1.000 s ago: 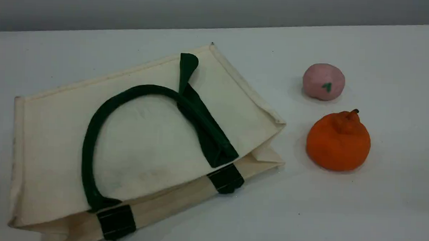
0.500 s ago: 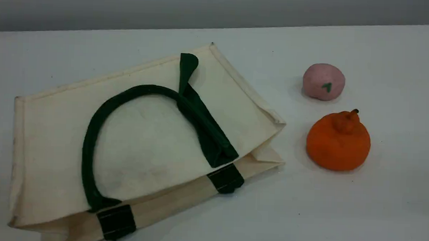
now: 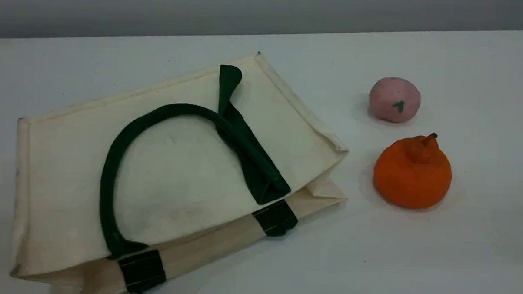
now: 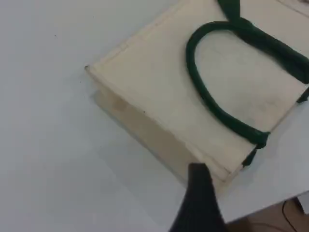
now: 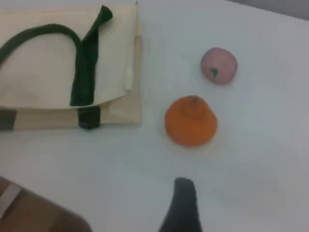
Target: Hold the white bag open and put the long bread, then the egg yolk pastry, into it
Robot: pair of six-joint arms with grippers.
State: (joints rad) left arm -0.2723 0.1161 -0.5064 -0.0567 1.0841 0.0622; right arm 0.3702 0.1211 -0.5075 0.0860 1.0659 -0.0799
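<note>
The white bag (image 3: 178,170) lies flat on the table, left of centre, its dark green handle (image 3: 108,176) folded over its top face. Its mouth, on the side with the green strap patches, is almost closed. The bag (image 4: 159,96) takes up the upper right of the left wrist view, and the left gripper's one visible fingertip (image 4: 199,181) hovers above its near corner with nothing in it. In the right wrist view the bag (image 5: 43,72) lies upper left, and the right gripper's fingertip (image 5: 182,198) hangs over bare table, also holding nothing. The long bread and the egg yolk pastry are out of view.
A pink ball with a green mark (image 3: 394,100) and a round orange fruit (image 3: 412,172) sit right of the bag, also seen as ball (image 5: 218,65) and fruit (image 5: 190,121). The table edge (image 4: 285,212) runs close to the bag's mouth side.
</note>
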